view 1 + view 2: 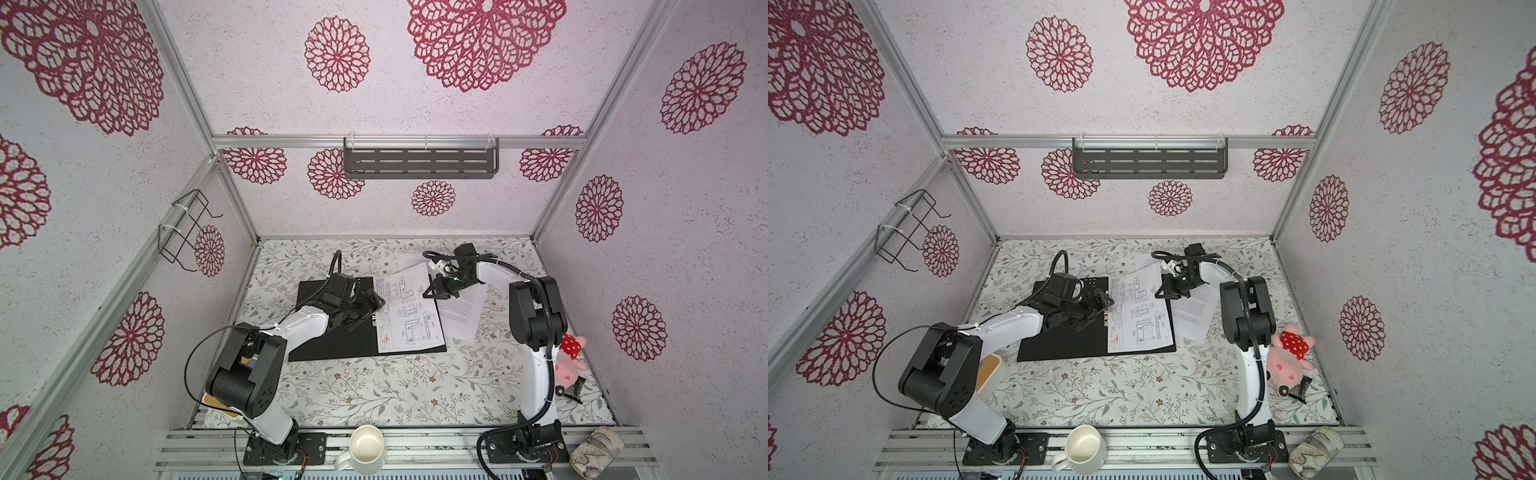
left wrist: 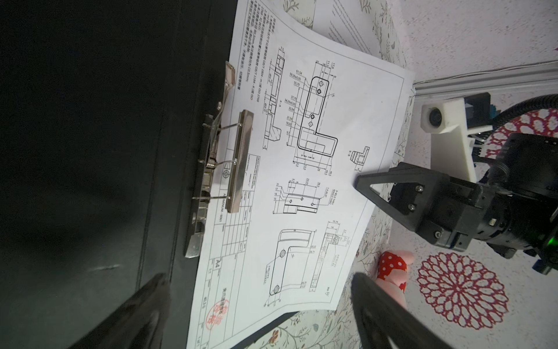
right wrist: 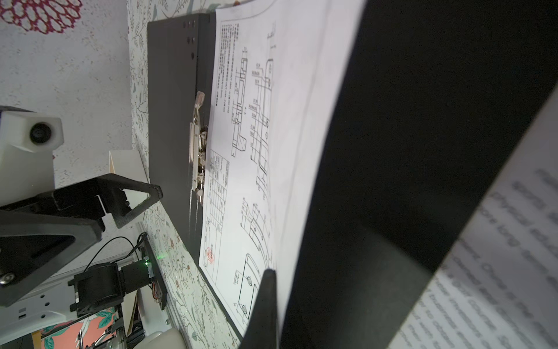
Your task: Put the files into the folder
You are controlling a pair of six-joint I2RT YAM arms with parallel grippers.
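The folder [image 1: 316, 345] [image 1: 1059, 347] lies open on the table, black inside up. A white file with line drawings [image 1: 409, 316] [image 2: 302, 181] rests on its right half. Its inner edge sits under the bar of the metal clip [image 2: 238, 160]. My right gripper [image 1: 428, 293] [image 3: 280, 278] is shut on that sheet's far right edge, which curls up off the table. My left gripper [image 1: 374, 301] [image 2: 258, 281] hovers open over the folder near the clip, holding nothing. Two text files [image 1: 461, 311] [image 3: 498, 272] lie on the table right of the folder, partly under the drawing.
A pink plush toy [image 1: 571, 357] lies at the right table edge by the right arm. A white mug [image 1: 365, 449] and a patterned cup on its side [image 1: 596, 453] sit on the front rail. A black shelf [image 1: 419, 160] hangs on the back wall.
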